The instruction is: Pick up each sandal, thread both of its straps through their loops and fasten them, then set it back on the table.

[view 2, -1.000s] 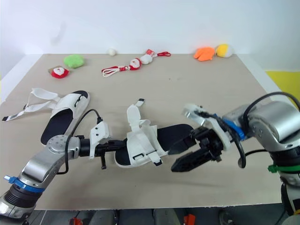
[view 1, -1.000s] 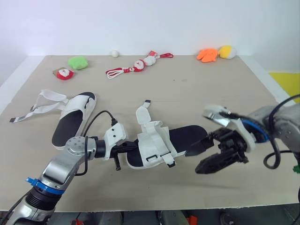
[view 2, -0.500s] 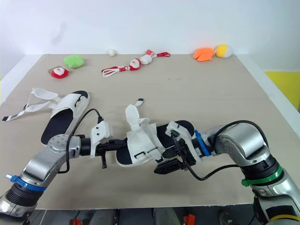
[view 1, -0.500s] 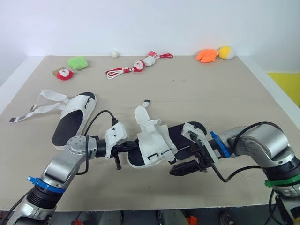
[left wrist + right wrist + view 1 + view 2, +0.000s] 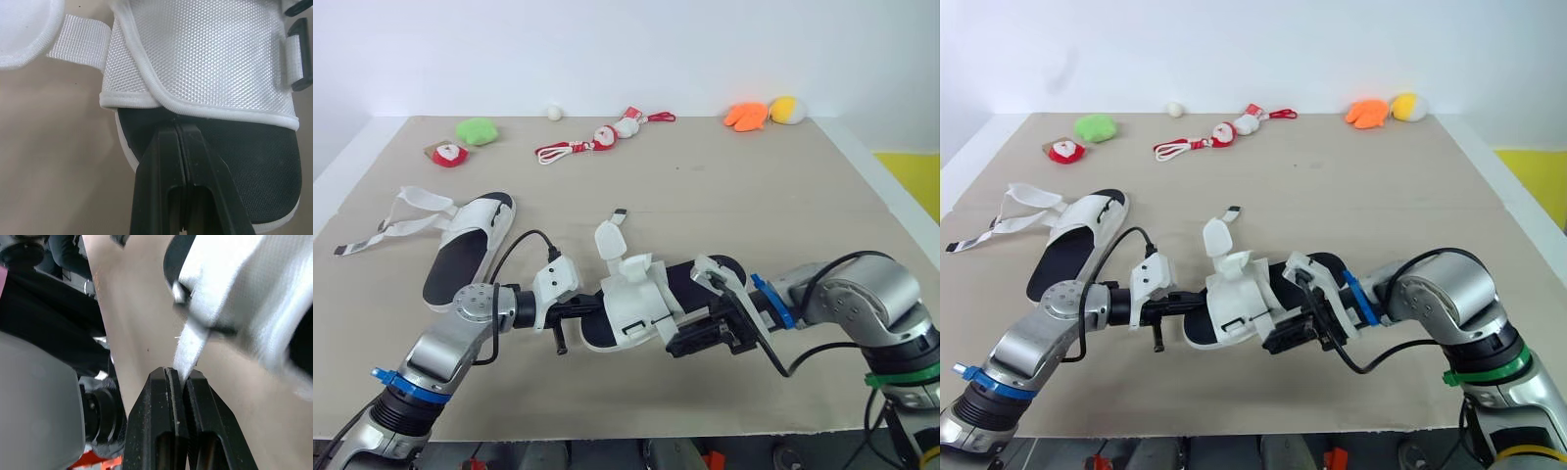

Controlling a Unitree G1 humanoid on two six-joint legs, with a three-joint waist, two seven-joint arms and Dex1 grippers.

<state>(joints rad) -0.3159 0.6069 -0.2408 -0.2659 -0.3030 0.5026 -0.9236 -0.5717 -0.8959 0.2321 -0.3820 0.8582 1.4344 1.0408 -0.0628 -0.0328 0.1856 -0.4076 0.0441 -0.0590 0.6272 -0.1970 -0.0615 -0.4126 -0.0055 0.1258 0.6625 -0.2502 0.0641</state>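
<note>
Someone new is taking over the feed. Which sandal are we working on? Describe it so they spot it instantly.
On the tan table, look to the middle of its near edge. The sandal there sits between both arms, white flaps raised over a black footbed, right jaws shut on its strap. The other sandal lies alone at the left, straps trailing loose.

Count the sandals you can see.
2. The left sandal lies flat, straps loose; the middle sandal is held, left gripper resting shut on its sole, right gripper pinching its strap.
</note>
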